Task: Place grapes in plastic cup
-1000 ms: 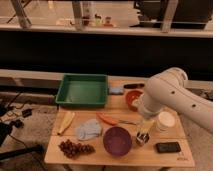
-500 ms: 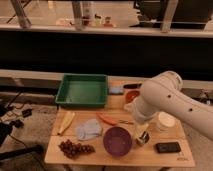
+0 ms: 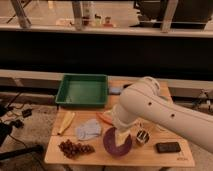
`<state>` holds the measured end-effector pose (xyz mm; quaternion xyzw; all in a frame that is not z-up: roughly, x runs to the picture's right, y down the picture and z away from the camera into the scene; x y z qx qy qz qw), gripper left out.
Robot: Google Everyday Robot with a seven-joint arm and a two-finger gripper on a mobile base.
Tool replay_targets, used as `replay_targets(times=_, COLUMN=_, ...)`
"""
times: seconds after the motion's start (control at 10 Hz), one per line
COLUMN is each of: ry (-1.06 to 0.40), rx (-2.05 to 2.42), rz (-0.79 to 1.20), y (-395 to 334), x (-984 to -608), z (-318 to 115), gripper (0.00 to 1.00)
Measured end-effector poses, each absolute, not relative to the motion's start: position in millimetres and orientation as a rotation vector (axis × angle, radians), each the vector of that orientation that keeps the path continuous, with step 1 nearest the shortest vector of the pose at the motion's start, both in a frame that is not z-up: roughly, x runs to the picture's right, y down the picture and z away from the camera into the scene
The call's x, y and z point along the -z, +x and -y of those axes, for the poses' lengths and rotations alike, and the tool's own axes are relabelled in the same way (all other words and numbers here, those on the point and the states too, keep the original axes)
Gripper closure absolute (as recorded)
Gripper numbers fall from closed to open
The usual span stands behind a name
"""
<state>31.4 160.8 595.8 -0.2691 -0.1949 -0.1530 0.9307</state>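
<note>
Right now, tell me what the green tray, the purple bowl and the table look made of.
The green tray: likely plastic, uniform matte colour, moulded rim. The purple bowl: probably plastic, even solid colour. The table: looks like wood, pale tan flat top. The gripper hangs over the purple bowl.

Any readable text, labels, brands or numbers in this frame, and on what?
None can be read.
Containers at the back: any labels are too blurred.
Flat black device: no legible marks.
The claw, low over the purple bowl, shows no lettering.
</note>
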Motion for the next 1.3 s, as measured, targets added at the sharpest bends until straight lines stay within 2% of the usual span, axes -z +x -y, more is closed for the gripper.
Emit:
replay_targets(times=0.6, ry=-0.557, rx=0.321, rz=0.409, y=28, x=-596, z=-163, gripper=0.20)
replay_targets(times=0.8, ry=-0.585, rx=0.373, rz=0.443, y=10, x=-599, z=-176, gripper=0.20)
replay_targets(times=1.3, ry=-0.613, rx=0.499, rz=0.556, y=-105, x=-621, z=-210, gripper=0.20)
